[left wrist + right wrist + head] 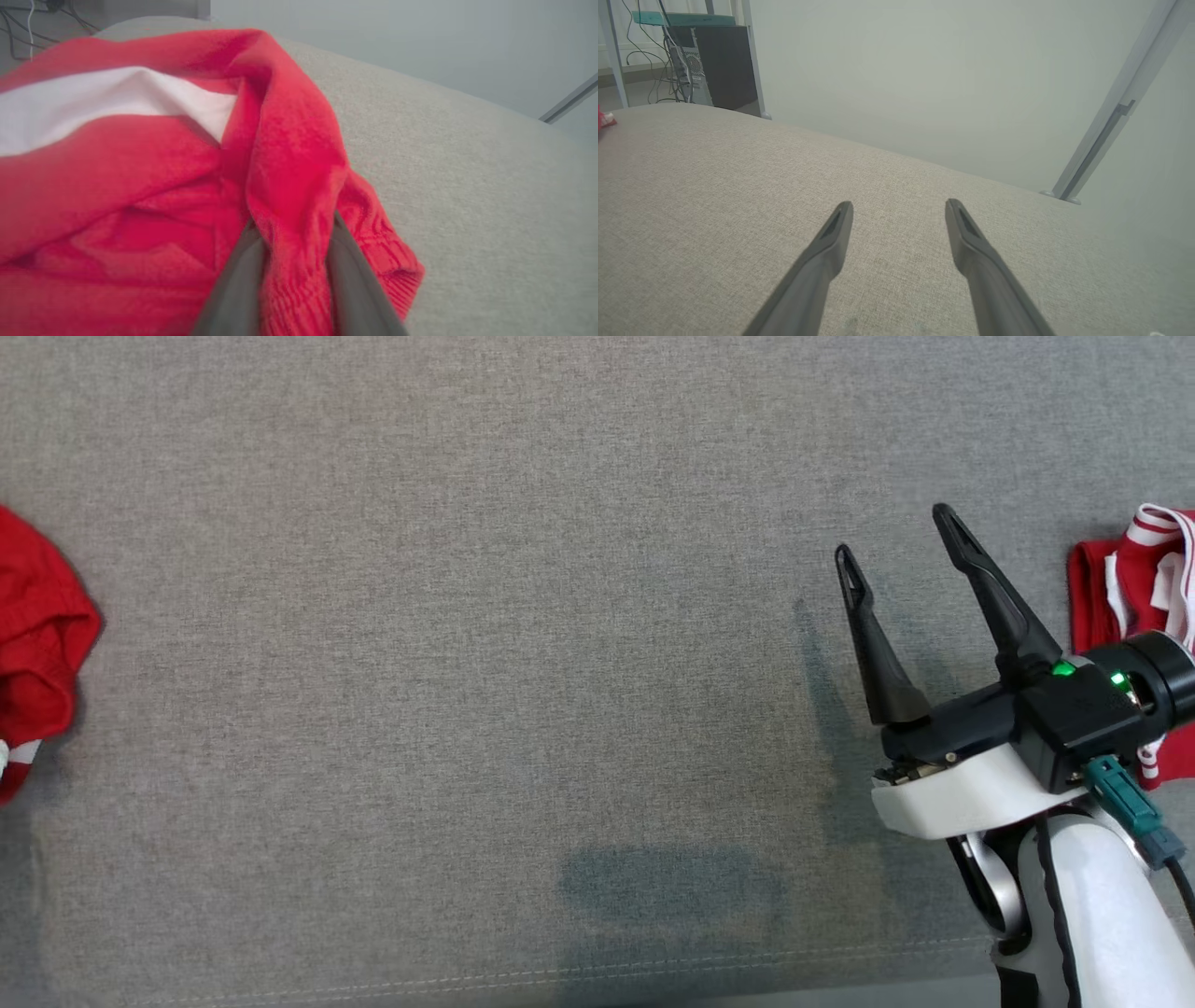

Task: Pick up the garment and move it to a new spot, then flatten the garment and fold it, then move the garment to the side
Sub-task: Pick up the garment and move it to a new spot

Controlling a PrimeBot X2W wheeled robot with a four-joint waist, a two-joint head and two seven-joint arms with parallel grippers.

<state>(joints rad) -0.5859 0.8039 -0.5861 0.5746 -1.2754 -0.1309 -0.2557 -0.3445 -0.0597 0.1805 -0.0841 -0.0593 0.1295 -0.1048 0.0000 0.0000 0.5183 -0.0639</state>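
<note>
The garment (140,186) is red knit with a white band, bunched up on the grey fabric surface (467,186). My left gripper (294,224) straddles a raised fold of it, and its two dark fingers (233,289) press that fold from both sides. In the head view part of the garment (37,635) shows at the left edge. Over the surface at the right, my right gripper (894,532) stands open with nothing between its fingers (822,261). From its own wrist view the right gripper (899,205) points across bare grey cloth.
A second red piece with white stripes (1134,588) lies at the right edge, just behind my right wrist. A seam runs along the surface's front edge (597,975). Beyond the far edge stand a dark computer case with cables (705,65) and a slanted metal post (1106,121).
</note>
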